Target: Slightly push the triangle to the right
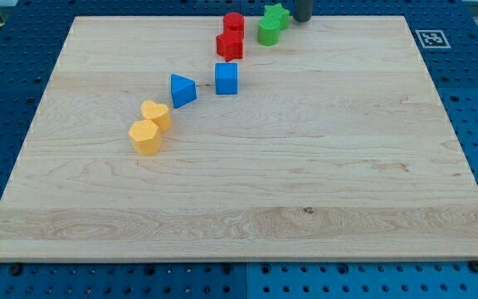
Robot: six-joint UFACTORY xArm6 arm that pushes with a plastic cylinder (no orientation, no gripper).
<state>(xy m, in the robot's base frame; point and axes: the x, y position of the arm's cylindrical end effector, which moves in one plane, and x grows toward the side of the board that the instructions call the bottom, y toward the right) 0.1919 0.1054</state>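
The blue triangle (pixel 182 90) lies on the wooden board (pixel 305 191), left of centre in the upper half. A blue cube (pixel 226 79) sits just to its right, a small gap apart. My tip (pixel 302 20) is at the board's top edge, just right of a green star block (pixel 277 16) and far up and to the right of the triangle. Only the rod's lower end shows at the view's top.
A second green block (pixel 268 32) touches the star. A red cylinder (pixel 234 22) and a red block (pixel 230 46) stand above the cube. A yellow heart (pixel 156 114) and a yellow hexagon (pixel 146 138) lie below-left of the triangle.
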